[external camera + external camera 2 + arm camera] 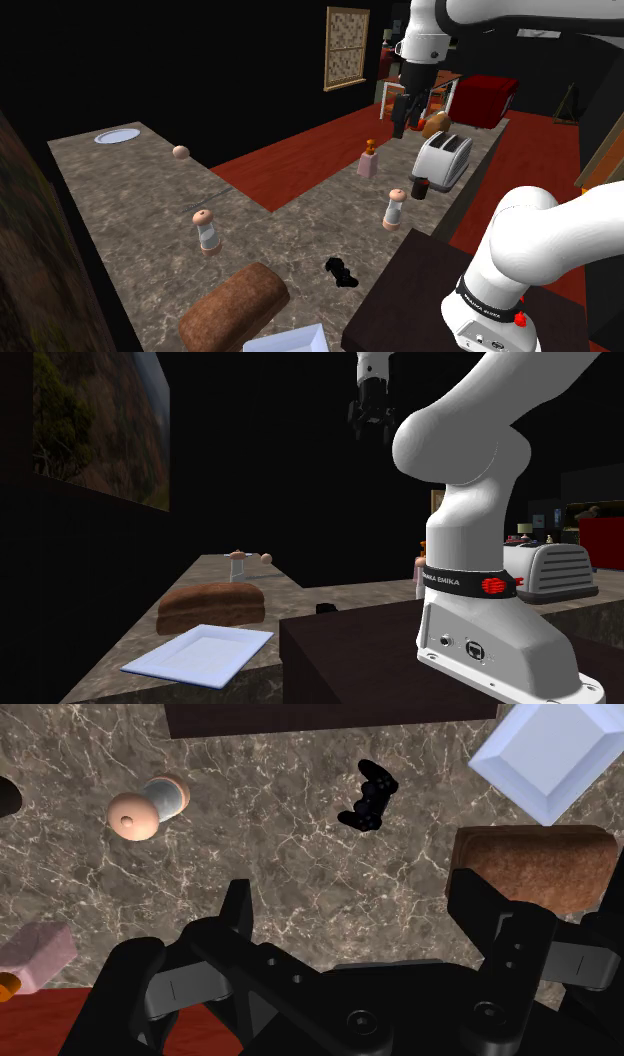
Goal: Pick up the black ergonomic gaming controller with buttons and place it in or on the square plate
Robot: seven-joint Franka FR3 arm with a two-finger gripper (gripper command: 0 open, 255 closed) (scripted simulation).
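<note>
Now the end effector (408,112) is hovering high above the table (150,220), fingers apart and empty. The black controller (341,271) is lying at one o'clock from the square plate (290,342) in the shoulder view. Best plan: descending straight, fingers straddling its narrow middle.

Black gaming controller (368,796); pale bluish-white square plate (548,749); mottled brown bread loaf (530,864); grey-brown table (280,834) veined white like marble; red floor (300,165); black-and-grey pincer (350,894).
</note>
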